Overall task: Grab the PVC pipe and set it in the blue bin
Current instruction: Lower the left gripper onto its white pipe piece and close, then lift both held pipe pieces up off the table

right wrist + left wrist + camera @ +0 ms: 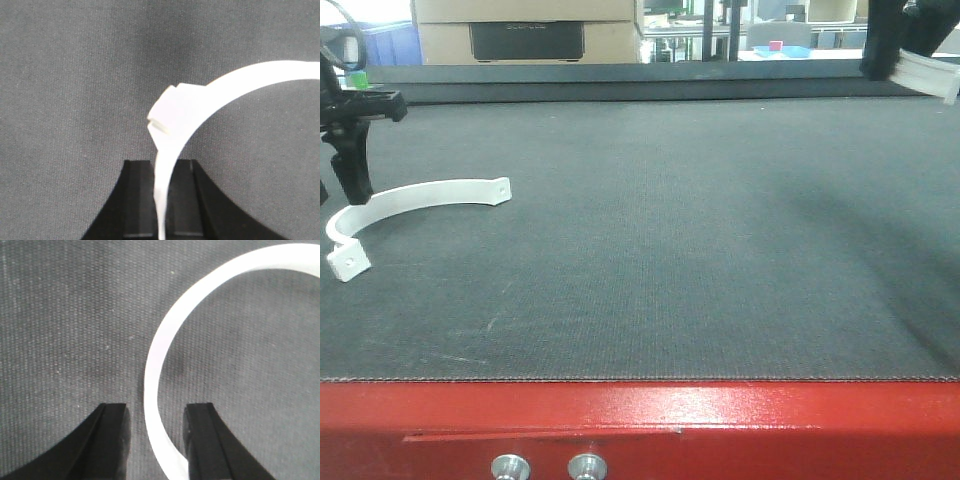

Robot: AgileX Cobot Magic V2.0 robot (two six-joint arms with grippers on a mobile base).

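Observation:
A white curved PVC pipe clamp (pixel 415 198) lies on the dark mat at the left. My left gripper (pixel 350 195) stands over its left part; in the left wrist view the gripper (pixel 156 415) is open, with the white band (pixel 152 370) passing between the fingers, close to the right one. My right gripper (pixel 880 60) is raised at the top right and is shut on a second white curved PVC piece (pixel 930 75). In the right wrist view the gripper (pixel 160 172) pinches the thin band (pixel 175 120). The blue bin stands behind the table at the far left.
The dark mat (pixel 670 230) covers the table, with a red front edge (pixel 640 420). Behind the table stand a cardboard box (pixel 525 30), the blue bin at the far left (pixel 390 45) and a small blue tray (pixel 782 50).

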